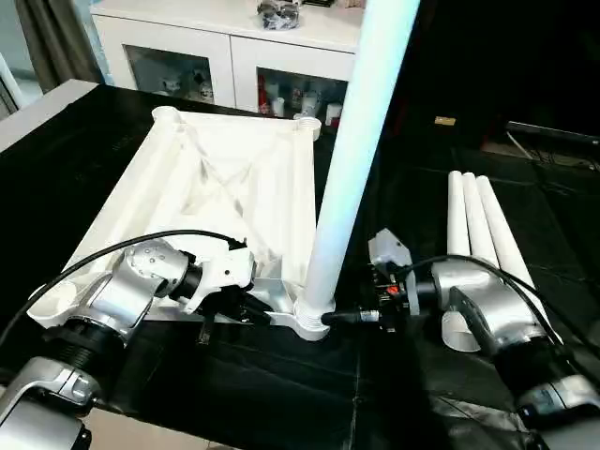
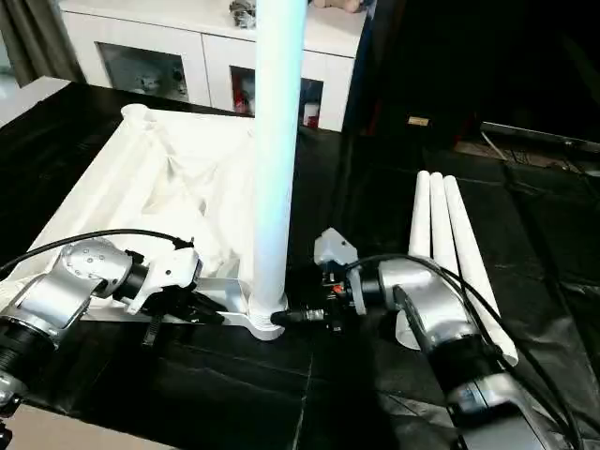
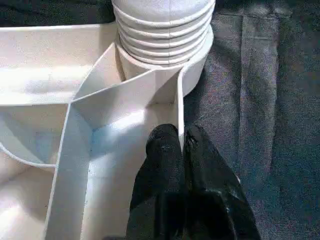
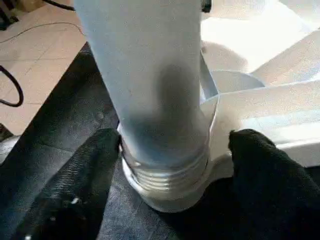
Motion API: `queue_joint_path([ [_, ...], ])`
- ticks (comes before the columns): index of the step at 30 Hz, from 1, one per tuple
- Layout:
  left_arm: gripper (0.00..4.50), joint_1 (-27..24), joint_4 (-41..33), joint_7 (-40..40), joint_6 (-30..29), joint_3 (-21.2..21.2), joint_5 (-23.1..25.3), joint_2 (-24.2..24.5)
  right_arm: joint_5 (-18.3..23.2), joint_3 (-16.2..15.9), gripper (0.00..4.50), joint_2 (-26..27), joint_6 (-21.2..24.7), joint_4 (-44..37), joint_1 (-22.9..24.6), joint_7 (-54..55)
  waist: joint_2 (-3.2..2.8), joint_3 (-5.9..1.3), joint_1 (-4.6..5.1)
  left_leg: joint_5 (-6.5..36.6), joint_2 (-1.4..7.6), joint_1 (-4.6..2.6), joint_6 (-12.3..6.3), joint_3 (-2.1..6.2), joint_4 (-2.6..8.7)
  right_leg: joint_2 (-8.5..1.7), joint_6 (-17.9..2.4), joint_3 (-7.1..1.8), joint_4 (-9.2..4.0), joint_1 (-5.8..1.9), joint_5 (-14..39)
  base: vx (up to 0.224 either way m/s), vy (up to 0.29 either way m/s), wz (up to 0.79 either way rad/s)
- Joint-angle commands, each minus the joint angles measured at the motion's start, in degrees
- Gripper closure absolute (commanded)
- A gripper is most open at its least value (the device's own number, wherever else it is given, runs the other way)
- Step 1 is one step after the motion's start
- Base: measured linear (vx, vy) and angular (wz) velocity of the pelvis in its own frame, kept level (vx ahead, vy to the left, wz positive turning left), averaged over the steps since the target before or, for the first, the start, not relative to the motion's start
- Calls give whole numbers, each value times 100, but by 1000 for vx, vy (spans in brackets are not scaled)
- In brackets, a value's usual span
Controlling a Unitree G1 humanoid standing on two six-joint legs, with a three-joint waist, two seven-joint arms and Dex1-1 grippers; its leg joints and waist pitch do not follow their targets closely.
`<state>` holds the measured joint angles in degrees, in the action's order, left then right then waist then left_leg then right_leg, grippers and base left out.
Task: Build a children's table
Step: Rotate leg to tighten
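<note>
White glass-door cabinet [image 1: 230,56] behind black-covered work surface [image 1: 281,384]; pale floor [image 4: 30,65]; curtain [image 1: 52,37] far left.

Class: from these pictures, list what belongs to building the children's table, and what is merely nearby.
Belongs to the job:
- upturned table top
- leg standing in its near corner socket
- three spare legs

Merely nearby:
- white glass-door cabinet
- black sheet underneath

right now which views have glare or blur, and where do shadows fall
Left eye view: the standing leg glares pale blue, washed out. Right wrist view: the same leg looms close and soft, a dark shadow on its lower part, the right hand fingers blurred either side. Left wrist view: leg threads sharp, the tabletop ribs shaded bluish by the left hand.
</note>
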<state>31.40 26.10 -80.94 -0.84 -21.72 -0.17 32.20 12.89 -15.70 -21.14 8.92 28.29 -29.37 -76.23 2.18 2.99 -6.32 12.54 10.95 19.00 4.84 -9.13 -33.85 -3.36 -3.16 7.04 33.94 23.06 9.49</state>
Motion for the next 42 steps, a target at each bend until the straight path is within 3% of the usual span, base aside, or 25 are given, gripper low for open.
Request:
queue_joint_path([
  [1, 450, -9, -16, -259, 106, -261, 110, -33, -9, 20, 112, 1, -83, 102, -123, -100, -52, -383, 12, 386, 291, 45, -293, 21, 364, -575, -803, -418, -362, -378, 1510, 0, 0, 0],
  [4, 450, -6, 5, -274, 138, -270, 125, -41, -15, 34, 131, 40, -106, 161, -134, -138, -50, -384, 14, 389, 288, 52, -302, 20, 359, -564, -833, -414, -352, -382, 1426, 0, 0, 0],
  [5, 450, -7, 7, -273, 143, -272, 127, -43, -14, 30, 156, 40, -116, 175, -138, -147, -53, -386, 12, 392, 289, 46, -294, 22, 361, -568, -823, -415, -354, -384, 1445, 0, 0, 0],
  [13, 450, 17, 111, -196, 143, -271, 165, -71, 32, 40, 200, 94, -70, 255, -110, -206, -52, -376, 15, 468, 275, 45, -278, 18, 362, -561, -731, -410, -388, -383, 1676, 0, 0, 0],
  [18, 450, 111, 252, 393, -350, -114, 214, -300, 285, 214, 225, 186, 395, -168, 250, 49, -60, -349, 0, 650, 272, 8, -255, 14, 372, -552, -594, -399, -461, -356, 2099, 0, 0, 0],
  [20, 450, 153, 252, 659, -595, 28, 118, -469, 355, 312, 242, 273, 551, -342, 463, 337, -51, -332, 10, 799, 241, 9, -216, 19, 383, -559, -412, -376, -530, -371, 2587, 0, 0, 0],
  [22, 450, 180, 247, 810, -715, 96, 81, -561, 373, 361, 250, 326, 613, -415, 581, 510, -47, -319, 16, 932, 231, -38, -190, 17, 375, -563, -319, -363, -588, -328, 2854, 0, 0, 0],
  [24, 450, 228, 222, 1131, -1008, 232, 13, -775, 367, 492, 266, 499, 598, -483, 836, 969, -33, -306, 32, 1010, 215, -31, -163, 26, 383, -562, -171, -337, -639, -330, 3130, 0, 0, 0],
  [27, 450, 264, 155, 1560, -1349, 353, 10, -1021, 291, 678, 289, 809, 544, -484, 1095, 1662, -33, -282, 99, 1228, 179, -76, -119, 44, 371, -569, 27, -263, -737, -300, 3589, 0, 0, 0],
  [28, 450, 270, 142, 1683, -1420, 373, 26, -1084, 276, 723, 298, 909, 543, -453, 1142, 1842, -15, -295, 154, 1267, 156, -57, -116, 54, 357, -571, 90, -227, -754, -329, 3667, 0, 0, 0],
  [30, 450, 285, 121, 1920, -1566, 407, 75, -1189, 203, 784, 320, 1072, 507, -405, 1191, 2133, -56, -315, 196, 1222, 189, -19, -148, 87, 391, -576, 95, -210, -749, -372, 3485, 0, 0, 0],
  [32, 450, 377, 109, 2513, -1902, 551, 155, -1468, 25, 859, 338, 1418, 424, -157, 1089, 2860, -62, -309, 294, 1334, 221, -32, -147, 98, 399, -580, -45, -196, -740, -347, 3239, 0, 0, 0],
  [33, 450, 403, 105, 2633, -1997, 594, 152, -1538, -16, 870, 347, 1487, 421, -99, 1051, 3027, -50, -308, 326, 1368, 186, -26, -168, 93, 380, -575, -58, -176, -760, -354, 3298, 0, 0, 0],
  [36, 450, 488, 75, 3090, -2254, 743, 144, -1835, -194, 979, 373, 1791, 279, 213, 847, 3778, -57, -330, 364, 1139, 195, -12, -191, 88, 378, -598, -206, -219, -728, -358, 3076, 0, 0, 0],
  [37, 450, 534, 18, 3356, -2424, 809, 151, -2045, -265, 1135, 382, 2053, 238, 438, 665, 4398, -74, -353, 338, 946, 215, -23, -230, 81, 379, -604, -353, -266, -687, -344, 2779, 0, 0, 0],
  [38, 450, 544, -5, 3444, -2475, 821, 153, -2122, -278, 1212, 391, 2170, 217, 544, 580, 4659, -55, -392, 305, 603, 258, -2, -223, 82, 384, -609, -589, -325, -558, -349, 2164, 0, 0, 0],
  [39, 450, 549, -19, 3477, -2495, 813, 163, -2158, -254, 1267, 391, 2242, 210, 601, 530, 4776, -67, -396, 293, 481, 262, 35, -250, 81, 385, -592, -674, -334, -511, -364, 1889, 0, 0, 0],
  [40, 450, 552, -26, 3495, -2506, 808, 168, -2177, -241, 1296, 400, 2281, 206, 631, 502, 4838, -56, -450, 279, 73, 275, 98, -305, 91, 361, -599, -806, -355, -377, -415, 1193, 0, 0, 0],
  [42, 450, 541, -64, 3546, -2512, 733, 233, -2175, -222, 1372, 400, 2383, 129, 557, 500, 4968, -54, -453, 274, -233, 266, 109, -476, 73, 329, -593, -989, -375, -297, -396, 518, 0, 0, 0],
])
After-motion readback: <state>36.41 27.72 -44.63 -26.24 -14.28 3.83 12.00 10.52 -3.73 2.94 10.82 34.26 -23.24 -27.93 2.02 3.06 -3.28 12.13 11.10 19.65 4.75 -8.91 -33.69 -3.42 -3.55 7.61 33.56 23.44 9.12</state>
